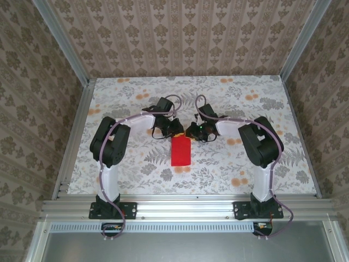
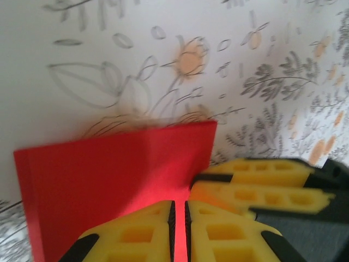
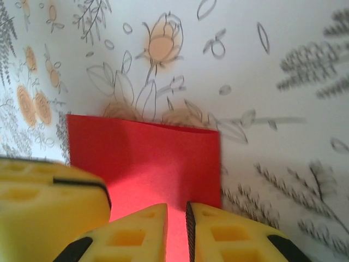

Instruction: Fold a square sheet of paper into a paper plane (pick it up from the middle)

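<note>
The square sheet of paper point(image 1: 180, 152) lies flat on the flowered table as a bright red upright rectangle, folded over. Both grippers meet at its far short edge. My left gripper point(image 1: 177, 129) comes in from the left and my right gripper point(image 1: 192, 131) from the right. In the left wrist view the yellow jaws point(image 2: 179, 210) stand almost together, a thin slit between them, tips over the red paper point(image 2: 109, 180), with the other gripper's fingers point(image 2: 256, 180) close beside. In the right wrist view the jaws point(image 3: 176, 210) are likewise nearly closed over the paper point(image 3: 147, 158). Whether the tips pinch paper is hidden.
The floral tabletop point(image 1: 245, 164) spreads on all sides of the paper. An aluminium frame point(image 1: 185, 203) runs along the near edge by the arm bases, and patterned walls enclose the back and sides.
</note>
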You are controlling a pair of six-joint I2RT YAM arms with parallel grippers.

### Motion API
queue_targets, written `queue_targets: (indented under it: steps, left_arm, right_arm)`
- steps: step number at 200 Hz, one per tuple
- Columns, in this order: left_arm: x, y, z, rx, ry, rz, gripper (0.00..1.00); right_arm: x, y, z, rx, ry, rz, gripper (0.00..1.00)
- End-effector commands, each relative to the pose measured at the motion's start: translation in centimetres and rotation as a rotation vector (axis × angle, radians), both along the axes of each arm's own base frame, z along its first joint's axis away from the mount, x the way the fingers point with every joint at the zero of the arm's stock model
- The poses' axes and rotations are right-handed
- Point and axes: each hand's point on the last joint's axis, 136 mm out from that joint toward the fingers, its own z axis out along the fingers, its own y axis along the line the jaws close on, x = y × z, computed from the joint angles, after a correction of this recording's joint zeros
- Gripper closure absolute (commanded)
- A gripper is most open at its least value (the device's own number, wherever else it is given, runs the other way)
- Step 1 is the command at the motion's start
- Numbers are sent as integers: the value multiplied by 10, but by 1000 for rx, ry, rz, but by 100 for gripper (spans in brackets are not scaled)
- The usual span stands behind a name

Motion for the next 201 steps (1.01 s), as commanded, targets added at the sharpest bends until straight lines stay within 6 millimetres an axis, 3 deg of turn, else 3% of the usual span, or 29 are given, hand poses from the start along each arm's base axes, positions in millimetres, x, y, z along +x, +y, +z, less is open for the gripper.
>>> queue_targets:
  steps: [1, 30, 60, 103, 132, 158, 201]
  left_arm:
    - [1, 12, 17, 12, -42, 10, 84]
    - [1, 21, 22, 18, -53, 35, 84]
    - [3, 28, 27, 13, -69, 56, 85]
    - [8, 15, 38, -63, -93, 31, 86]
    - [9, -2, 42, -97, -100, -18, 87]
    - [9, -12, 34, -83, -80, -45, 87]
    - [14, -13, 16, -41, -60, -46, 88]
  right_arm:
    - [-4, 7, -13, -37, 26, 62, 81]
    - [-10, 30, -12, 36, 26, 180, 81]
    - [-11, 47, 23, 138, -52, 276, 81]
    - [-10, 26, 60, 139, -134, 225, 79]
    - [-20, 8, 61, 82, -134, 181, 79]
    - [-27, -7, 56, 24, -129, 136, 79]
    - [-32, -10, 50, 19, -106, 110, 79]
